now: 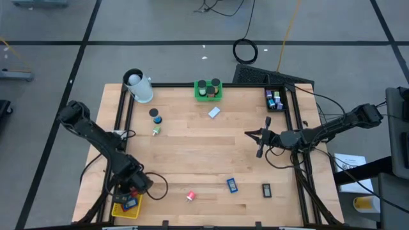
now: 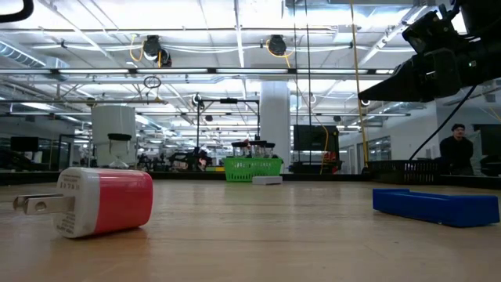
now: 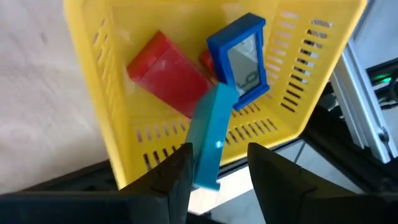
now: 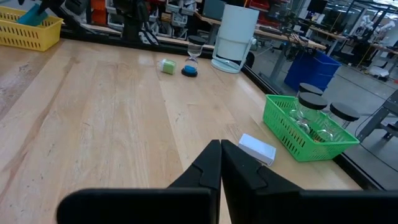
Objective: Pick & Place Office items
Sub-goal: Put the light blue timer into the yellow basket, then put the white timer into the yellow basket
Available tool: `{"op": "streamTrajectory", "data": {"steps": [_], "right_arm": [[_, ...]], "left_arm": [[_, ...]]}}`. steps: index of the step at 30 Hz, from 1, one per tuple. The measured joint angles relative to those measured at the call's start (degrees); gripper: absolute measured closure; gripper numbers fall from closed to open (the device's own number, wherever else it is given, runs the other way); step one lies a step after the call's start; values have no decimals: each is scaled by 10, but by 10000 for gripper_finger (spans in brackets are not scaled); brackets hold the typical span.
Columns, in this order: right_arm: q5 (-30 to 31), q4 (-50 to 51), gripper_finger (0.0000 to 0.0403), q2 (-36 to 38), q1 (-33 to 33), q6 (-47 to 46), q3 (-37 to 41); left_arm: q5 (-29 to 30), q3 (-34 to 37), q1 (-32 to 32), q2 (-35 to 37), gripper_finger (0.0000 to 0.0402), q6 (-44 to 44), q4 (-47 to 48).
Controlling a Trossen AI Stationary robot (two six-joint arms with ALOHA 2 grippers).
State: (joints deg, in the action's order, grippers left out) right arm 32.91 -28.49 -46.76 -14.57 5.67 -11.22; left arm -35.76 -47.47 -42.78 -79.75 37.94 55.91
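Note:
My left gripper (image 3: 217,171) hangs open over the yellow mesh basket (image 3: 99,87) at the table's near left corner (image 1: 126,207). A teal block (image 3: 210,134) stands between its fingers, its far end over the basket's inside. In the basket lie a red block (image 3: 166,71) and a blue-framed piece (image 3: 241,59). My right gripper (image 4: 221,163) is shut and holds nothing, hovering level above the table's right side (image 1: 250,134). Loose on the wood are a red-and-white plug block (image 2: 102,201), a blue block (image 2: 434,206) and a white block (image 4: 257,148). My left gripper has the teal block's near end (image 3: 202,171) beside the inner side of one finger (image 3: 177,174). The other finger (image 3: 273,171) stands clear of it with a gap. I cannot tell whether the block touches the first finger. The fingers slant down from above.
A green basket (image 1: 208,91) with dark-lidded jars stands at the far edge. A white cylinder (image 1: 137,86) is at the far left and a dark basket (image 1: 275,99) at the far right. Small blue and green bits (image 1: 155,121) lie left of centre. A dark piece (image 1: 266,189) lies near right.

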Motion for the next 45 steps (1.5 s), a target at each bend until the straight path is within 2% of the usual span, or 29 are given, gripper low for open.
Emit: {"op": "streamTrajectory", "data": {"steps": [7,18,25,29,33,39,45], "right_arm": [[0,0,402,0,0,0,0],[0,0,402,0,0,0,0],[0,0,402,0,0,0,0],[0,0,402,0,0,0,0],[0,0,402,-2,0,-5,0],[0,6,402,-2,0,-10,0],[0,5,402,-2,0,-47,0]], "left_arm": [[22,-17,5,0,264,-18,54],[33,-17,-1,-11,394,-53,70],[39,-29,18,-16,384,-61,75],[111,-59,36,-7,394,-61,63],[206,-52,78,-8,395,-67,-45],[276,6,154,-8,398,-122,-293],[383,106,224,-8,398,-212,-633]]}}
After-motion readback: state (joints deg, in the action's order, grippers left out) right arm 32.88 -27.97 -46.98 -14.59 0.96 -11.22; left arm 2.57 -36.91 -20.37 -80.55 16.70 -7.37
